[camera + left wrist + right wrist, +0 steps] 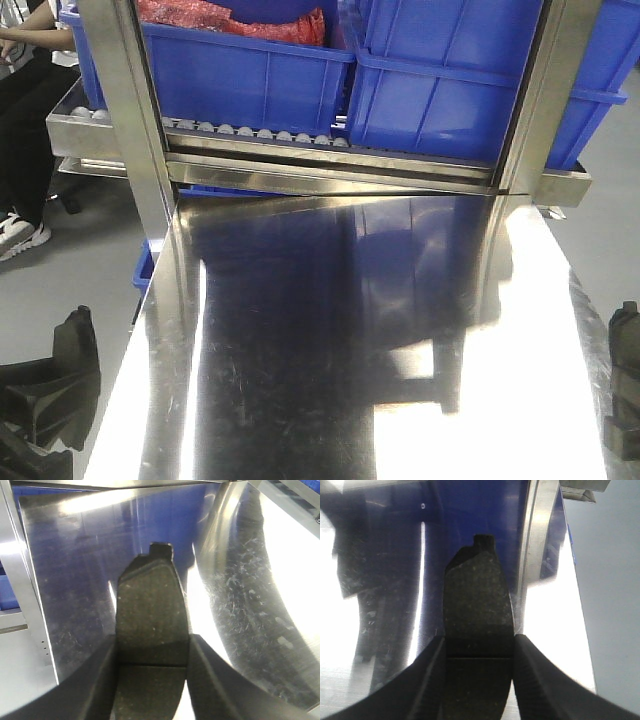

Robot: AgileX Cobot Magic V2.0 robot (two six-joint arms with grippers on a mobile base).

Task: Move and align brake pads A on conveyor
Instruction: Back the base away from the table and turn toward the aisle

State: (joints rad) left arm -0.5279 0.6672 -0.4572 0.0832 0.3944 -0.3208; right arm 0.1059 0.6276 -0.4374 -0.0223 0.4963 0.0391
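Two brake pads A in view, one in each wrist view. Left gripper [152, 642] clamped on the left pad [152, 605]; black fingers [100, 680] pressed against both long sides at the thin cross groove; speckled grey-brown face turned to the camera; dark tab of the backing plate jutting from the far end. Held over the shiny steel table [250, 605], pointing toward its far edge; clear of the table.

Right gripper [479, 645] likewise closed on the right pad [477, 595]; same grip at the groove, same dark tab at the far end; pad over the steel table, just beside the bright reflection of a steel upright [540, 555] on its right.

From the front view: both grippers only partly visible as dark shapes low in the picture, one off the table's left edge, one at its right edge, well apart; neither pad to be made out from there. Beyond the table's far edge, a roller rack [250, 133] carrying blue bins [250, 80]; red material [230, 20] in the left bin. Far left, a seated person's leg and a white shoe [20, 235] on the grey floor.
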